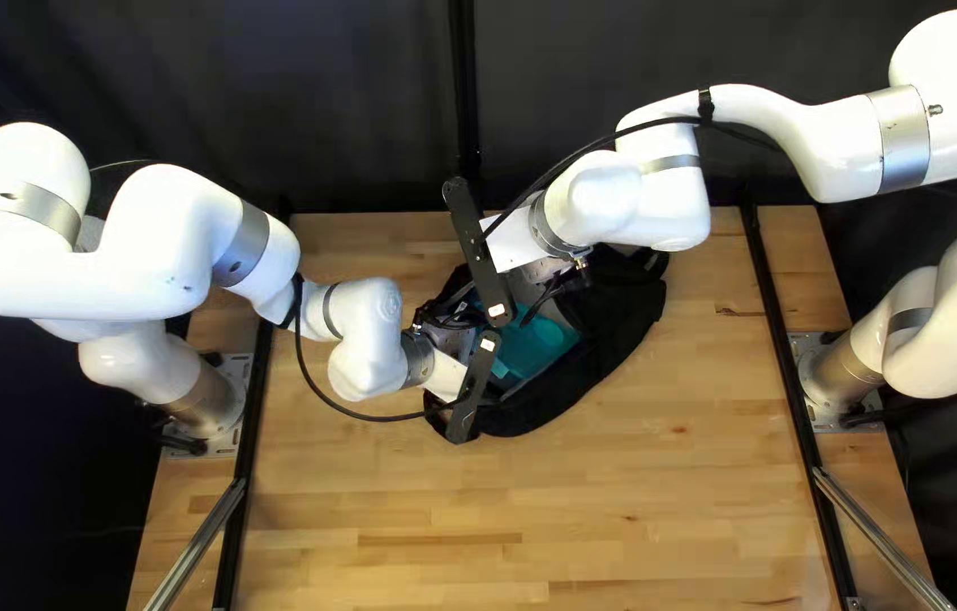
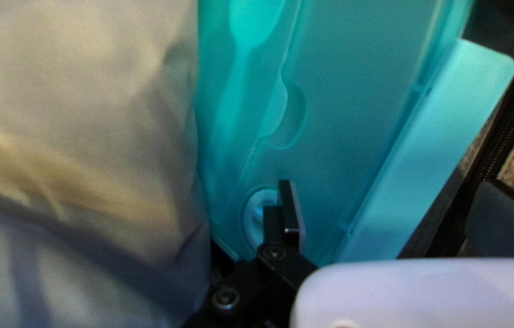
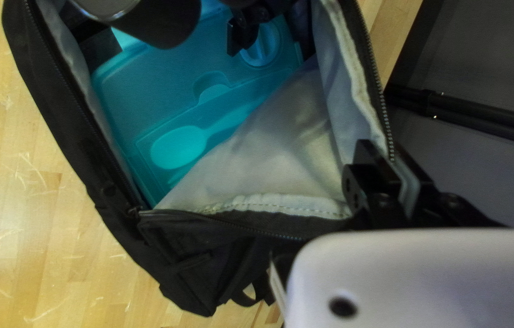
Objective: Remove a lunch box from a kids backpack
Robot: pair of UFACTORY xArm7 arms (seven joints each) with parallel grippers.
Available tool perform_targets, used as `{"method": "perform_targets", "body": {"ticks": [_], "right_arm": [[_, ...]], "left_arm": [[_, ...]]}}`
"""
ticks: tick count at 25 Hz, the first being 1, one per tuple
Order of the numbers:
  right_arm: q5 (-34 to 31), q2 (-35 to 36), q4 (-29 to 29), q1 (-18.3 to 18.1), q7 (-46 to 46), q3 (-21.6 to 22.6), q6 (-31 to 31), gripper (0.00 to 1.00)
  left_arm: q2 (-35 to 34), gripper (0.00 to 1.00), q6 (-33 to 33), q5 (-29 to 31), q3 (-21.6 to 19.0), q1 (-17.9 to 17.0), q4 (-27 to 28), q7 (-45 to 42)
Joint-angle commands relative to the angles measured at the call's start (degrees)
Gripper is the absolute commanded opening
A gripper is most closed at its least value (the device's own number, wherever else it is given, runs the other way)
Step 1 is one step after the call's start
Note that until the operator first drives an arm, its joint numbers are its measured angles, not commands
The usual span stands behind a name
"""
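Observation:
In the top left view my left gripper (image 1: 453, 337) and right gripper (image 1: 558, 283) are over the open black backpack (image 1: 628, 308), fingertips hidden. A turquoise lunch box (image 1: 535, 349) shows inside. In the left wrist view my left gripper (image 2: 393, 197) is open over the lunch box (image 2: 342, 79), one finger at the lid's round detail, the other beyond its lighter side flap (image 2: 445, 133). In the right wrist view my right gripper (image 3: 389, 161) is shut on the zippered rim of the backpack (image 3: 56, 103); the lunch box (image 3: 141, 85) and its spoon (image 3: 178, 146) lie inside.
The pale lining (image 3: 269, 164) of the backpack covers one corner of the lunch box. Both arms reach in over the bag, the left low and the right higher, their wrists close together. The wooden table (image 1: 614, 498) extends toward its near edge, with black rails along both sides.

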Motion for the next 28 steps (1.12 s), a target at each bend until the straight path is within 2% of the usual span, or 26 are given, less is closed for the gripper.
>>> {"method": "perform_targets", "body": {"ticks": [1,4,5,6,8,9,10,12,20,28], "right_arm": [[0.1,0.1,0.2,0.0,0.0,0.0,0.1,0.00],[0.0,0.4,0.6,0.1,0.0,0.1,0.4,0.00],[0.0,0.4,0.7,0.1,0.0,0.1,0.4,0.00],[0.0,0.5,0.8,0.1,-0.1,0.1,0.5,0.00],[-0.1,0.6,0.9,0.1,-0.2,0.1,0.5,0.00],[-0.1,0.7,0.9,0.1,-0.2,0.1,0.5,0.00],[-0.1,0.7,0.9,0.1,-0.2,0.1,0.4,0.00],[-0.2,1.0,1.3,0.2,-0.3,0.1,0.5,0.00],[-0.6,1.3,2.0,0.4,-0.4,0.2,1.1,0.00],[-0.8,0.8,1.2,-0.2,-0.3,-0.3,0.6,0.00]], "left_arm": [[0.7,1.00,-2.0,-1.7,0.8,0.9,1.1,2.6],[1.1,1.00,-2.3,-2.5,0.9,1.1,1.5,3.2],[1.0,0.92,-2.4,-2.8,1.0,1.1,1.6,3.4],[0.9,0.77,-2.4,-3.2,1.0,1.1,1.5,3.8],[0.3,0.63,-2.5,-3.5,1.0,1.2,1.2,4.1],[0.1,0.51,-2.4,-3.3,1.1,1.2,0.9,3.8],[0.0,0.12,-2.4,-3.3,1.1,1.2,0.8,3.8],[0.0,0.00,-2.0,-3.2,1.0,1.1,0.8,3.5],[-1.1,0.00,0.4,-4.5,0.3,0.3,0.1,3.3],[-14.3,0.00,3.6,-18.9,-3.0,-3.3,-8.2,13.5]]}}
